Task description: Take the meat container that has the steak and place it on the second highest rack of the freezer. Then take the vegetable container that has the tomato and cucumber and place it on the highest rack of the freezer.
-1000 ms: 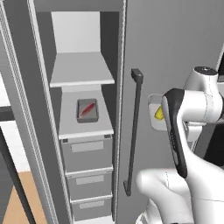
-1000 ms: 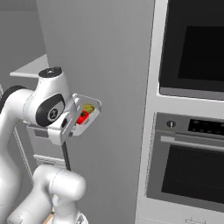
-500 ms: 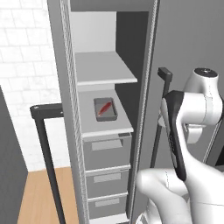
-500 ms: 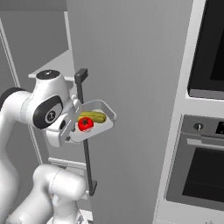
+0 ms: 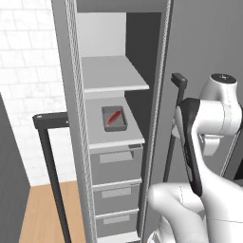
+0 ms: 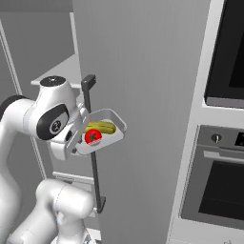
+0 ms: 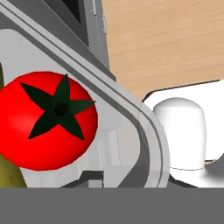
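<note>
The freezer point(image 5: 154, 95) stands open. On its second highest rack point(image 5: 118, 137) lies the dark-grey meat container point(image 5: 122, 125) with the red steak point(image 5: 113, 117) inside. Above it, the highest rack point(image 5: 111, 78) is bare. In the right base view my gripper point(image 6: 75, 143) is shut on the near edge of the pale vegetable container point(image 6: 117, 125), held level in the air in front of the freezer door point(image 6: 143, 86). In it sit the tomato point(image 6: 92, 137) and the cucumber point(image 6: 103, 127). The hand view looks close onto the tomato point(image 7: 48, 120) and the container's rim point(image 7: 135, 111).
A black vertical bar handle point(image 6: 93, 162) runs down the freezer door right behind the held container. Another dark bar handle point(image 5: 50, 166) stands left of the freezer opening. Grey drawers point(image 5: 116, 163) fill the freezer below the racks. Black-glass ovens point(image 6: 224, 186) are at the right.
Both base views have shifted, so the base has moved: the freezer opening now sits nearer the middle of the left view. The vegetable container has stayed in my gripper.
</note>
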